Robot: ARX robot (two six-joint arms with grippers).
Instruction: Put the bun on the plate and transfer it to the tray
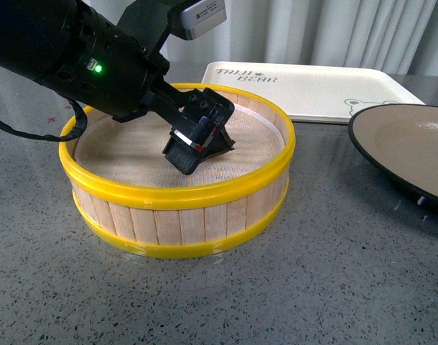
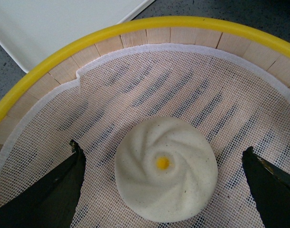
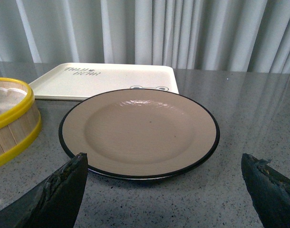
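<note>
1. Nothing of the task is done yet: the bun (image 2: 165, 168) sits on the mesh liner (image 2: 192, 85) inside the yellow-rimmed steamer basket (image 1: 179, 194), not lifted.
2. Left gripper (image 1: 201, 152) is down inside the basket. Its jaws are wide apart, one on each side of the bun, with a gap on both sides and no contact.
3. Step in hand looks like the grasp: pre-close, bun roughly centred between the fingers.
4. Plate (image 3: 140, 130) is empty on the table (image 1: 312, 287), beside the basket and just in front of the tray (image 3: 107, 78).
5. Tray holds nothing where it shows.
6. Right gripper (image 3: 163, 159) faces the plate from the near side, jaws apart, holding nothing.
7. Left to do: close on the bun, lift it out, set it on the plate, then move the plate onto the tray.
</note>
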